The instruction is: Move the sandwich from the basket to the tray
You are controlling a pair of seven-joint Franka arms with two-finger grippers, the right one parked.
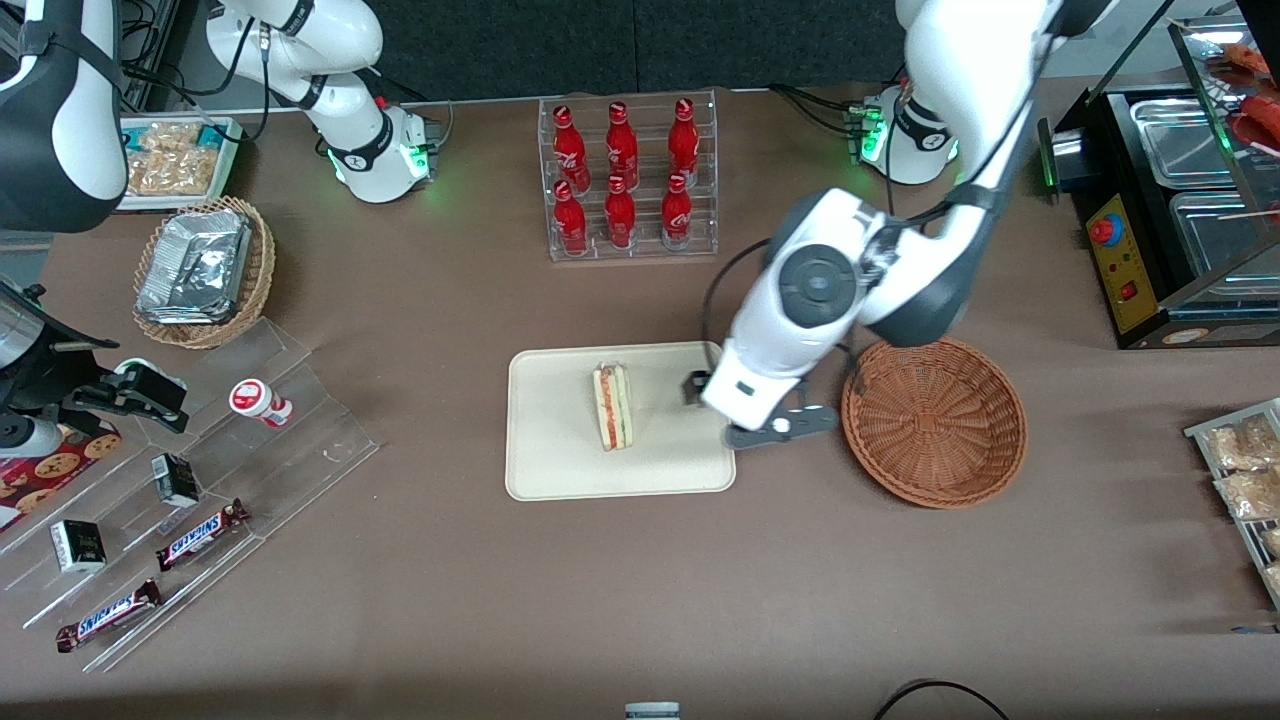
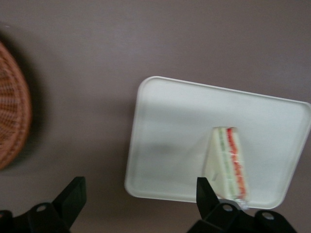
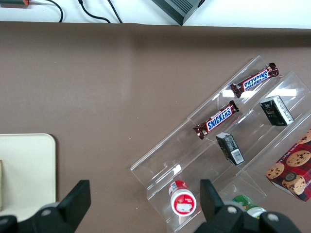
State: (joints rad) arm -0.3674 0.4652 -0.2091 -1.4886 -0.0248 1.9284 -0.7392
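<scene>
Now resting on the cream tray [image 1: 560,460], near its middle: the sandwich [image 1: 612,407], a pale triangular wedge lying with its red, orange and green filling edge showing. Seen from the left wrist camera too, lying on the tray [image 2: 175,126] with the striped edge [image 2: 229,162] plain to see. Just beside the tray, toward the working arm's end of the surface [image 1: 640,600], stands the reddish-brown wicker basket [image 1: 935,422], with nothing inside it. Hovering above the tray's edge nearest the basket: the left gripper [image 1: 697,387], fingers [image 2: 73,196] spread wide apart, released, grasping nothing and clear of the sandwich. Between tray and basket, only bare brown surface.

Farther from the front camera than the tray: a clear acrylic rack [image 1: 630,180] with six red bottles [image 1: 621,145] standing upright in two rows. Toward the parked arm's end: a lighter tan wicker basket [image 1: 205,270] of foil packs, and stepped acrylic racks [image 1: 200,500] bearing two Snickers bars [image 1: 200,535], small dark boxes and a small red-and-white tub [image 1: 258,401] lying on its side.
</scene>
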